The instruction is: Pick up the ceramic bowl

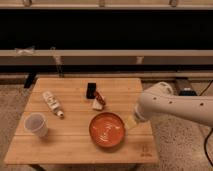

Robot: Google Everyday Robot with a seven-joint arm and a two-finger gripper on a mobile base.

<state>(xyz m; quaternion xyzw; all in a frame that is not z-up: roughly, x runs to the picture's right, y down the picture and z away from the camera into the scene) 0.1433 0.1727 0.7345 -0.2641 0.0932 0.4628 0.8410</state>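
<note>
The ceramic bowl (pixel 107 130) is wide, shallow and glossy orange-red with pale marks inside. It sits upright on the wooden table (pixel 70 145), near the front, right of centre. My white arm (pixel 175 105) reaches in from the right. My gripper (pixel 132 120) is at the arm's left end, low over the table and just beside the bowl's right rim. The arm's bulk hides most of it.
A translucent white cup (pixel 36 124) stands at the front left. A white bottle (pixel 52 103) lies on its side at the left. A small black box (pixel 91 90) and a red-and-white packet (pixel 98 101) lie just behind the bowl. A dark shelf and rails run behind the table.
</note>
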